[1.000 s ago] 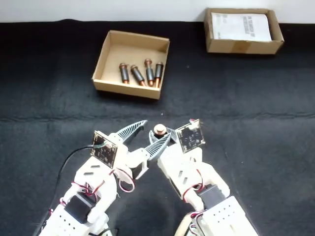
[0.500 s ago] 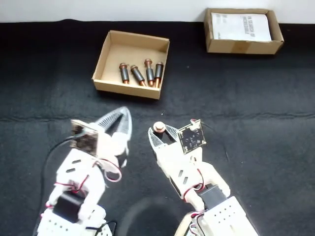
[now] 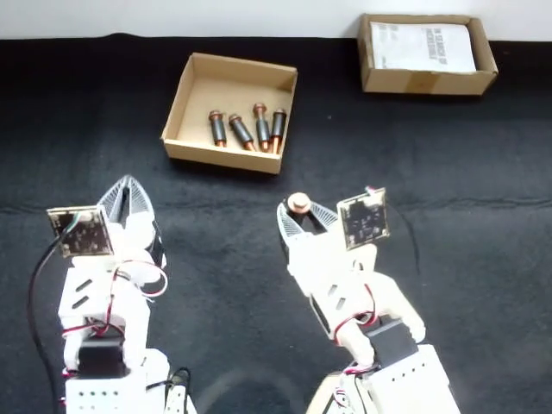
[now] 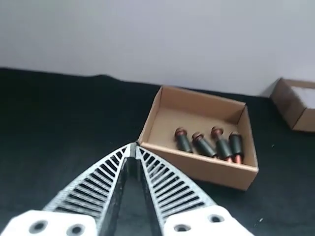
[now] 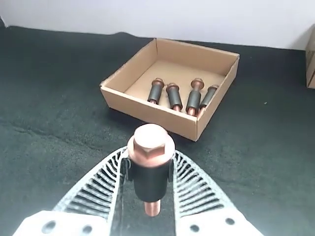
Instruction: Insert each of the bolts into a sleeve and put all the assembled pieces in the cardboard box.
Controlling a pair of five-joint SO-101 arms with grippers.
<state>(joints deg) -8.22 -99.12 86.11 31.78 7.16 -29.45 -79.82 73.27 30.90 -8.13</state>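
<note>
Held piece (image 5: 147, 169): copper bolt with a hex head, dark sleeve round its shank, bare copper tip showing.
Where: pinched in the right tool (image 5: 149, 157), above the black worktop (image 3: 448, 259), on the near side of the cardboard box (image 3: 220, 159).
Axis: upright, across the tool's fingers, head up and tip down.
In the box: four assembled pieces (image 3: 246, 129), lying flat side by side, heads toward the far wall.
Left tool (image 4: 134, 146): pressed together, holding nothing.
Count: five assembled pieces in all.

High view overhead; both wrist views face cardboard box (image 3: 226, 93).
</note>
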